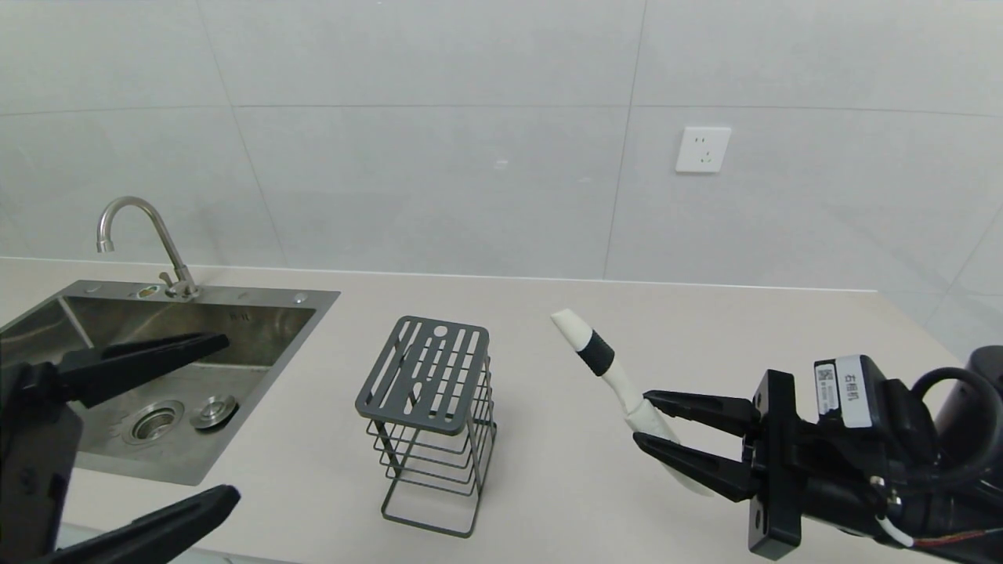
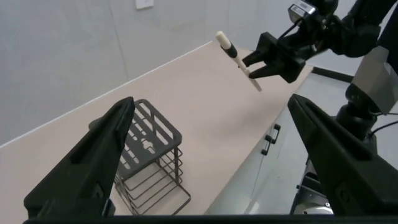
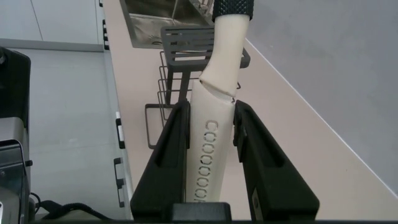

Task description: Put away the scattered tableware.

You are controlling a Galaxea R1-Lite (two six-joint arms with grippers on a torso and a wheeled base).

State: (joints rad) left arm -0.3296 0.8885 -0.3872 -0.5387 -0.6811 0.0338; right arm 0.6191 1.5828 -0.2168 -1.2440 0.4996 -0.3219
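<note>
A white utensil with a black band is held tilted above the beige counter, its banded end pointing up and away. My right gripper is shut on its lower perforated end. A dark wire rack with a slotted top stands upright on the counter, left of the utensil and apart from it. My left gripper stands open with nothing between its fingers, near the sink's front right corner. The left wrist view shows the rack below its open fingers and the utensil in the right gripper farther off.
A steel sink with a curved faucet fills the counter's left end. The tiled wall carries a white socket. Bare counter lies between rack and right gripper. The counter's front edge runs beside drawer fronts.
</note>
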